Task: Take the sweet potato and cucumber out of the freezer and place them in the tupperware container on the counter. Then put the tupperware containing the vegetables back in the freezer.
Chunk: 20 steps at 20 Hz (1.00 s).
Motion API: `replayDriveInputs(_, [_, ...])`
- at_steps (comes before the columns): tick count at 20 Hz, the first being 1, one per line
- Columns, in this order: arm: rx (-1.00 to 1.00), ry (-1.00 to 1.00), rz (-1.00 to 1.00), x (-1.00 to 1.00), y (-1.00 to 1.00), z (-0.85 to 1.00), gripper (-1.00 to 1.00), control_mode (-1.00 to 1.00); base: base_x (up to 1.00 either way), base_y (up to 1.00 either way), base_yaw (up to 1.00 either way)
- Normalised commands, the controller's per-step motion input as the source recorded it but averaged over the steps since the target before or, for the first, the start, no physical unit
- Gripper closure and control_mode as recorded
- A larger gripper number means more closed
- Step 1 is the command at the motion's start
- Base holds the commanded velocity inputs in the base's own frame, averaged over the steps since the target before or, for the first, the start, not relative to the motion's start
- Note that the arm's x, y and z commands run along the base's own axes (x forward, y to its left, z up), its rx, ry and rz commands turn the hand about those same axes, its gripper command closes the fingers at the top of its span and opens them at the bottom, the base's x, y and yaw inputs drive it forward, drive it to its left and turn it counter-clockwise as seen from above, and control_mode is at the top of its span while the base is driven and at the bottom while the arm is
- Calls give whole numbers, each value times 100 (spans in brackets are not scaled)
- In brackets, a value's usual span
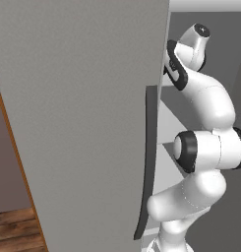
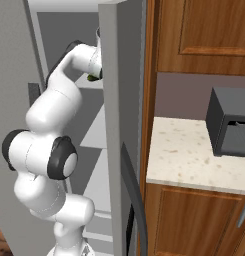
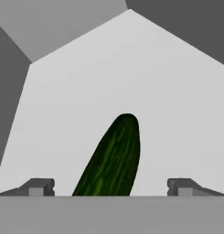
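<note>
The green cucumber (image 3: 112, 157) lies on a white freezer shelf (image 3: 131, 73). Its near end sits between the two fingertips of my gripper (image 3: 111, 188). The fingertips (image 3: 38, 186) stand wide apart on either side of it, open and not touching it. From the right base, a bit of the cucumber (image 2: 94, 77) shows beside the wrist, which reaches into the freezer (image 2: 69, 30) behind its door edge. The freezer door (image 1: 77, 123) stands open, with its dark handle (image 1: 149, 162) beside my arm. The sweet potato and the tupperware container are out of view.
The beige speckled counter (image 2: 179, 160) lies to the right of the freezer, with a dark-grey microwave (image 2: 229, 122) on it. Brown cabinets hang above it and stand below it. Grey freezer walls close in around the shelf on both sides.
</note>
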Motion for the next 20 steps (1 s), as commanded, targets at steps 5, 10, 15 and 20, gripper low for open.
replayDriveInputs(5, [0, 8, 0, 8, 13, -45, -100, -100, 0, 0, 0])
replayDriveInputs(10, [0, 6, 0, 0, 31, -58, 100, -100, 0, 0, 0])
replayDriveInputs(15, [0, 2, 0, -5, 19, -56, 100, -100, 0, 0, 0])
replayDriveInputs(20, [0, 0, -1, -28, 0, -45, 100, -100, 0, 0, 0])
